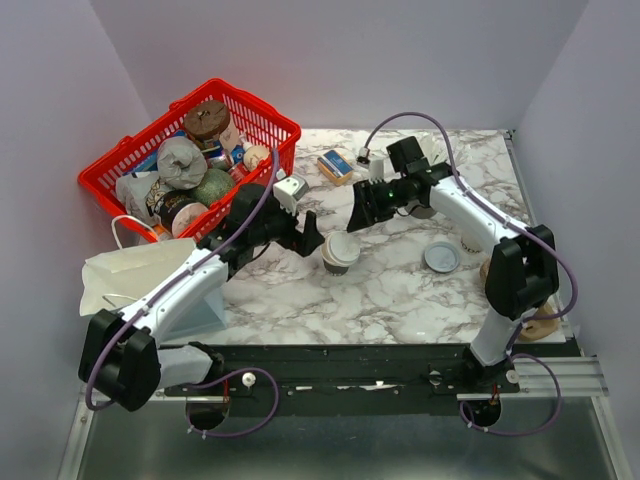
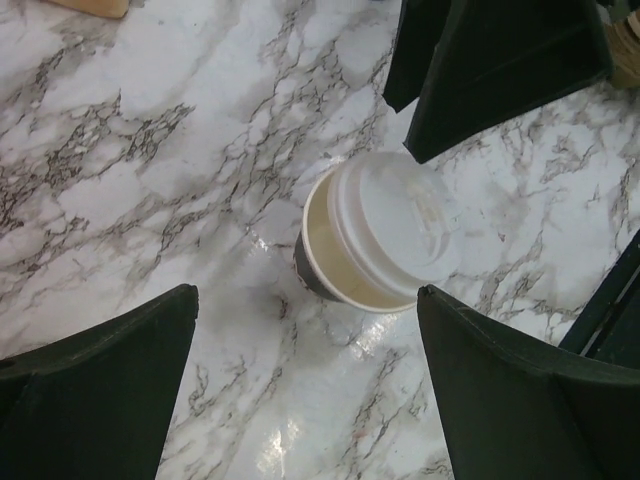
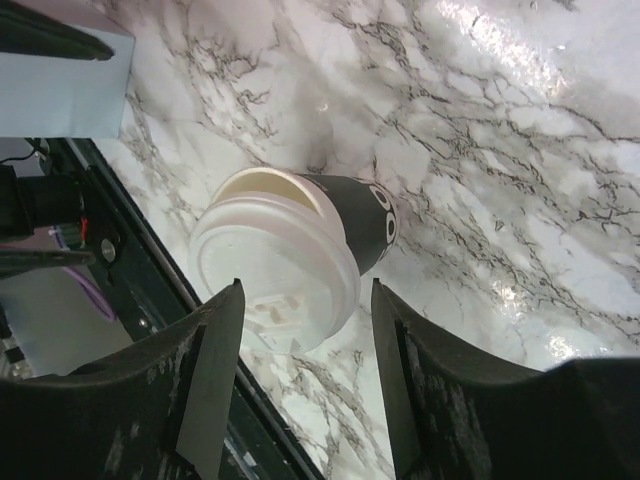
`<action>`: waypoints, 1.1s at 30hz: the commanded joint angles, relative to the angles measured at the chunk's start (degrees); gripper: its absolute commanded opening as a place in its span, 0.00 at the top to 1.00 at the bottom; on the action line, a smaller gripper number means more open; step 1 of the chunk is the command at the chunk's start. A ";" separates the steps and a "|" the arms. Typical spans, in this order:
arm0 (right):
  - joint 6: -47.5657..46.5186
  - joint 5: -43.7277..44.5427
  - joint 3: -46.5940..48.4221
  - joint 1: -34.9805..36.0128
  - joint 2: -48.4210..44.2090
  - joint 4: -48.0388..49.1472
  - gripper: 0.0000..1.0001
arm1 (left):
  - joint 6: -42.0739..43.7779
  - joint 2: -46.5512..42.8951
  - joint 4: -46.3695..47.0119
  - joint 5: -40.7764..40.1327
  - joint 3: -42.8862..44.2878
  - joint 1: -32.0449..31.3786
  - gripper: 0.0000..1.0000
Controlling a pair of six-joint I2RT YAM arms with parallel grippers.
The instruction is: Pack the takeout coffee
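The takeout coffee [image 1: 340,252], a black paper cup, stands on the marble table near the middle. Its white lid [image 2: 395,220] sits off-centre and leaves a crescent of the cream inside uncovered. My left gripper [image 1: 308,243] is just left of the cup, open, with nothing between its fingers [image 2: 110,380]; the cup [image 2: 345,270] lies a little beyond the fingertips. My right gripper [image 1: 358,215] hovers over the cup's far right side, open. In the right wrist view the lid [image 3: 275,265] shows between and below that gripper's [image 3: 306,285] fingertips, which do not press on it.
A red basket [image 1: 270,108] full of goods stands at the back left. A white paper bag [image 1: 140,275] lies at the left edge. A loose flat lid disc [image 1: 441,257] lies right of the cup, and a small blue box [image 1: 336,166] at the back.
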 commanded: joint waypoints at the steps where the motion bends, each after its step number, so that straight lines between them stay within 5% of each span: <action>1: -5.19 1.07 -1.79 -1.26 -4.32 -0.68 0.37 | -1.57 4.06 2.24 2.13 4.26 -0.25 0.01; 10: -26.11 -0.42 -6.81 -2.06 -7.58 -7.61 0.38 | -2.19 8.64 2.94 0.81 7.08 -1.30 0.02; 20: -38.08 1.33 -10.77 -0.48 -7.76 -7.89 0.38 | -4.29 10.13 3.03 -0.60 6.20 -1.48 0.02; 33: -38.10 -0.69 -7.96 2.69 -3.10 -8.15 0.50 | -5.79 11.72 3.91 -0.07 4.80 -1.13 0.03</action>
